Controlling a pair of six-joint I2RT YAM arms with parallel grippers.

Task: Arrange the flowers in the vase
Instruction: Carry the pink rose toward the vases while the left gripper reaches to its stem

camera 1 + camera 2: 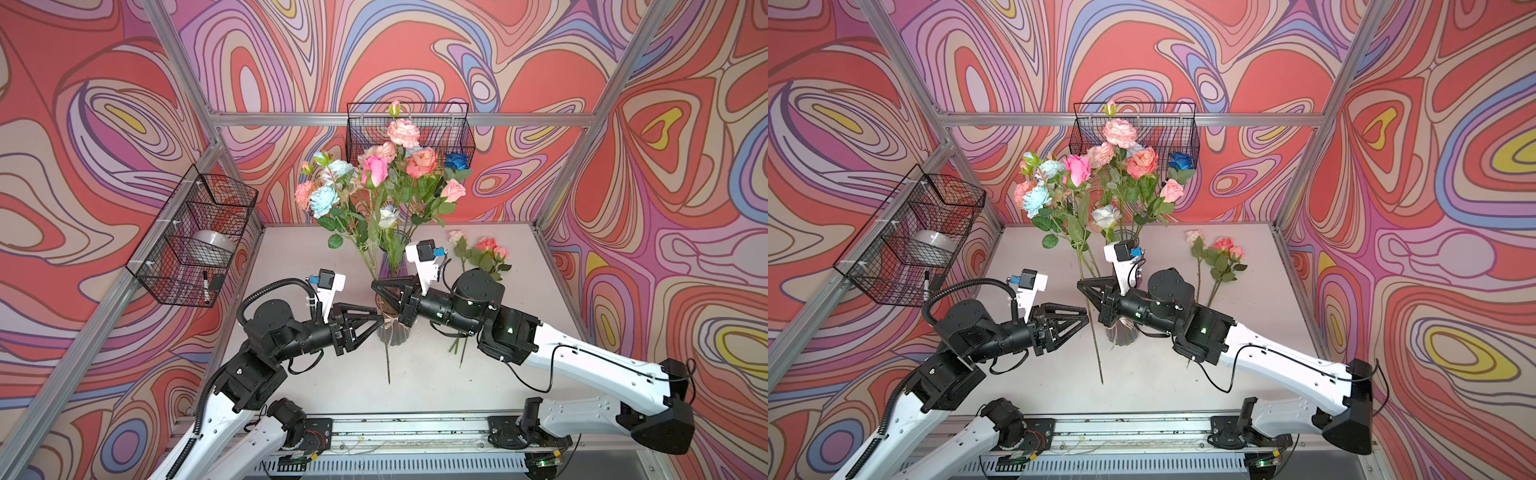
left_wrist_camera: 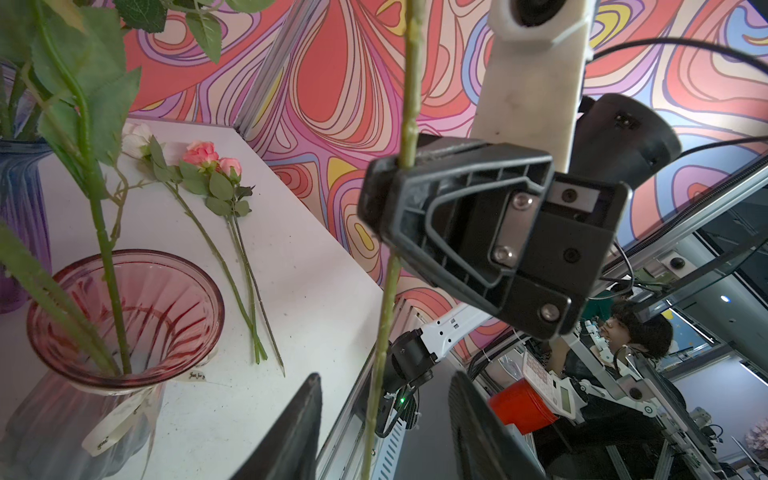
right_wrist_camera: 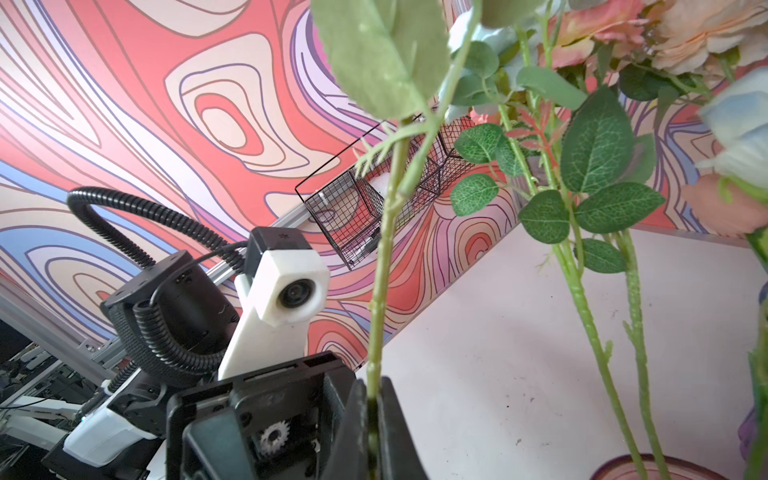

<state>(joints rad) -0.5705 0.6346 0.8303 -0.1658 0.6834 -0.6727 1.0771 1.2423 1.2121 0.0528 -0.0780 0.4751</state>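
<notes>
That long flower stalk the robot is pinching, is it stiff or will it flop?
Probably fairly stiff: the stalk runs nearly straight above and below the right end effector. Likely light, being so thin. Its knobbly surface should resist slipping, though its leafy top may make it swing.

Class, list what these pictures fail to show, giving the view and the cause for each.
Bloom of the held stem: right wrist view, out of frame past the top edge.
Rim of the front vase: both top views, behind the right gripper.
Writing on its tag: left wrist view, too small.
What the roll in the side basket is: top view, wire mesh obscures it.
</notes>
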